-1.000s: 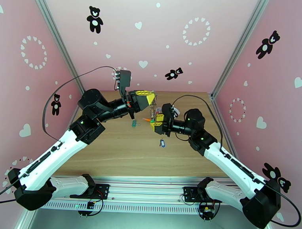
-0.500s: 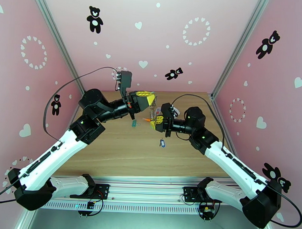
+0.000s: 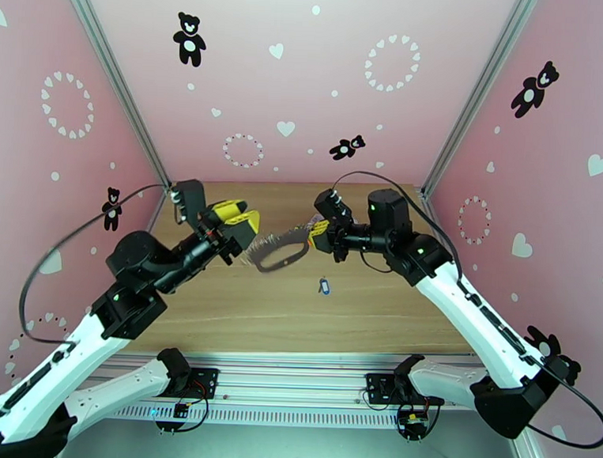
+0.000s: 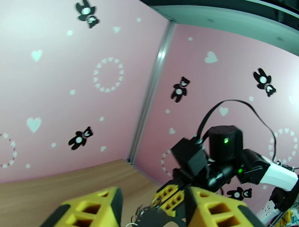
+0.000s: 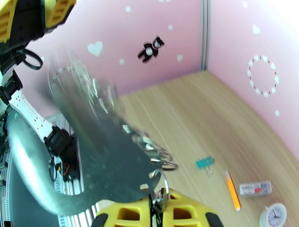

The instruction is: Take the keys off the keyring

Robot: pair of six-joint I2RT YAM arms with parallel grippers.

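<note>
The top camera looked down from behind onto the surface (image 3: 243, 311). Wrist cameras sat close over the left claw (image 4: 153, 212) and right claw (image 5: 155, 218), facing each other.

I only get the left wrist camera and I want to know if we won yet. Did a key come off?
Observer: Yes. The top view shows a blue key lying alone on the table, apart from the keyring.
Operator: Who's got the ring?
Observer: In the right wrist view, the right gripper is shut on the keyring.
Operator: Anything else down there?
Observer: That view shows an orange pen and a teal clip lying on the wood.
</note>
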